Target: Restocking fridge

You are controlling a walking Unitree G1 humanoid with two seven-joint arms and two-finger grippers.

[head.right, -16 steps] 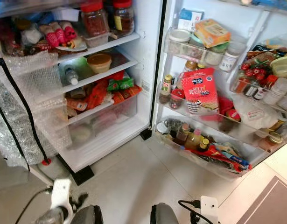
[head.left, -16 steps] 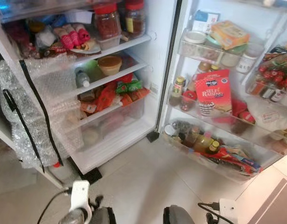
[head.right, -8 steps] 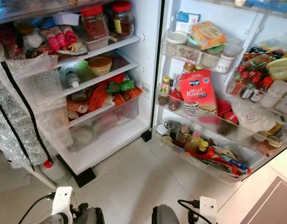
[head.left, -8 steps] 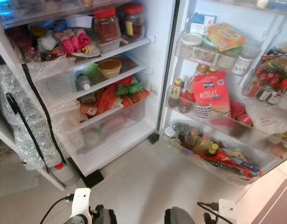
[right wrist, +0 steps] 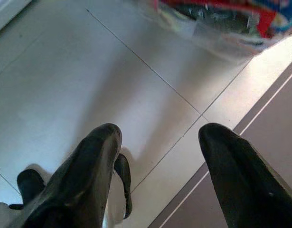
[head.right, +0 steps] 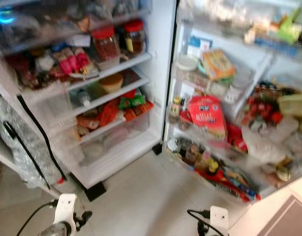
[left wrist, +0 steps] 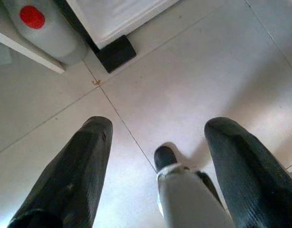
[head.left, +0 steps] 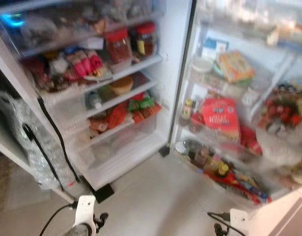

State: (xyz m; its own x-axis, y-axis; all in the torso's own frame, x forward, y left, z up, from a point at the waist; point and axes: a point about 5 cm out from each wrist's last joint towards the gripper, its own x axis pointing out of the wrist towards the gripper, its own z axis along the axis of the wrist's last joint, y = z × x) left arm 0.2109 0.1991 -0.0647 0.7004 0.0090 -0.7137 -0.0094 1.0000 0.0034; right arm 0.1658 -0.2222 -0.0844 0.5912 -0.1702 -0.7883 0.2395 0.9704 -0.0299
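The fridge [head.left: 163,98] stood open before the robot, its door [head.right: 288,147] swung out to the right, both head views blurred. On an upper shelf sat two red-lidded jars [head.left: 119,45], the left one dark red inside, the right one bearing a yellow label whose print could not be read. Beside them lay pink-wrapped rolls [head.left: 84,63]. One shelf down rested a tan bowl [head.left: 122,84] and a small clear bottle [head.left: 95,100]; below that, green and orange packets [head.left: 141,104] lay above a clear drawer [head.left: 122,140]. Bubble wrap with a black strap [head.left: 35,150] hung at the fridge's left side.

In the door racks, a red bag [head.right: 206,116] carried white lettering too smeared to make out. Above it lay an orange box [head.right: 216,64] beside a white tub [head.right: 187,62]. The lowest rack [head.left: 229,177] held small bottles and red wrappers; small red-capped bottles sat in a rack farther right.

Left gripper [left wrist: 157,164]: hanging low over the pale tiled floor [left wrist: 193,80], fingers spread apart, nothing between them; a grey canister with a red cap [left wrist: 41,26] and a black fridge foot [left wrist: 115,53] lay ahead of it. Right gripper [right wrist: 157,164]: likewise low over the tiles, fingers parted and empty, the bottom door rack's red wrappers [right wrist: 221,16] beyond its tips.
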